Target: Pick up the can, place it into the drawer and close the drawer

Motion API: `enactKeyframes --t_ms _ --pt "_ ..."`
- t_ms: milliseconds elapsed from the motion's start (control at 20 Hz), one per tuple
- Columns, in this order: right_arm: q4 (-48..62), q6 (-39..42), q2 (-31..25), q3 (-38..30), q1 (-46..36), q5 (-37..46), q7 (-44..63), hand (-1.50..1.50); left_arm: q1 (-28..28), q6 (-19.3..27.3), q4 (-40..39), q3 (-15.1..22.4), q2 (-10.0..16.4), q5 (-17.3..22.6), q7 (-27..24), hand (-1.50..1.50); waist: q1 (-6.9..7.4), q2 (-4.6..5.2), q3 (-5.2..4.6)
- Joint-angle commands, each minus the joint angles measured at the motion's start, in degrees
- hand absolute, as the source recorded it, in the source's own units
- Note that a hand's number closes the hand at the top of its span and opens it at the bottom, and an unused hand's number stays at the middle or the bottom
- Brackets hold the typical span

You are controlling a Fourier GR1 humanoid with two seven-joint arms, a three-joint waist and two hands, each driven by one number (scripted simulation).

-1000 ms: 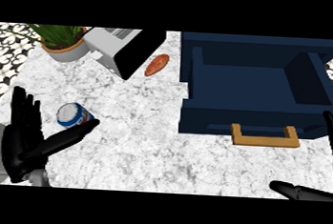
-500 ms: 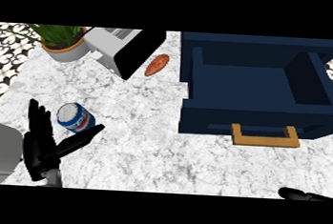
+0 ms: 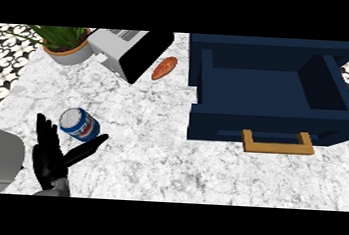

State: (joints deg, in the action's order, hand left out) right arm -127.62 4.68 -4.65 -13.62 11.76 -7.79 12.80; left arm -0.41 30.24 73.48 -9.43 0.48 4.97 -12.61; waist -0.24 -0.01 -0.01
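The blue-and-white can (image 3: 79,125) sits on the marble counter (image 3: 168,159), well left of the open navy drawer (image 3: 229,125) and just beside the left hand (image 3: 51,158), whose fingers are spread straight; likely rigid, light and slick, it is best clasped around its side.

Kitchen: marble counter (image 3: 204,166), toaster (image 3: 125,52), drawer (image 3: 265,127)

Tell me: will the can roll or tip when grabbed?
The can looks upright, so a high nudge would likelier tip than roll it. Its smooth round wall may slip from the open left hand beside it. Probably rigid.
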Motion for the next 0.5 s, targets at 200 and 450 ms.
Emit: enactKeyframes --t_ms 200,450 --pt "1.7 1.8 0.6 -1.5 -0.6 0.2 -1.3 -1.5 -3.1 -3.3 -10.5 -3.4 0.4 4.3 -7.8 -1.5 0.07 -0.01 0.01" --pt "1.1 1.3 -0.1 -1.8 -2.5 1.5 0.2 -1.5 -4.5 -3.1 -16.6 -5.5 1.1 6.5 -11.1 -1.5 0.13 -0.01 0.01"
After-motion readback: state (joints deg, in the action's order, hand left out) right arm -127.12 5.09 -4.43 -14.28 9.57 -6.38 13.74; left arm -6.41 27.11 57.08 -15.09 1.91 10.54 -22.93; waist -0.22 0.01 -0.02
